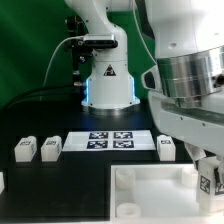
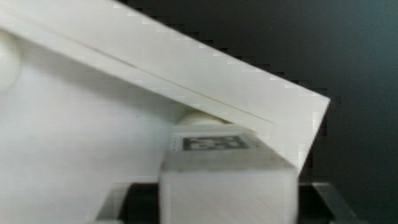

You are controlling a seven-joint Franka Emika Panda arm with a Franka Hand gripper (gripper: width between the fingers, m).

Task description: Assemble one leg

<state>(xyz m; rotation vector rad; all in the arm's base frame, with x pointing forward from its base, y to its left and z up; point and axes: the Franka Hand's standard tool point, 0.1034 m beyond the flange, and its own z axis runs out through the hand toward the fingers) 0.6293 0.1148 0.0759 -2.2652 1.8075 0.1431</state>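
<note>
My gripper (image 1: 205,178) is shut on a leg (image 1: 207,183), a small white block with a black-and-white tag. It holds the leg at the large white panel's (image 1: 150,190) corner on the exterior view's right. In the wrist view the held leg (image 2: 221,175) sits between the dark fingers (image 2: 135,200), its tag facing the camera. The panel's raised rim (image 2: 196,80) runs diagonally just beyond it. I cannot tell whether the leg touches the panel. My gripper (image 2: 222,208) shows only at the frame edge.
Two loose legs (image 1: 25,149) (image 1: 50,147) stand on the black table at the exterior view's left, and another (image 1: 165,147) stands right of the marker board (image 1: 110,141). A white piece (image 1: 2,181) is cut off at the left edge. The robot base (image 1: 108,85) stands behind.
</note>
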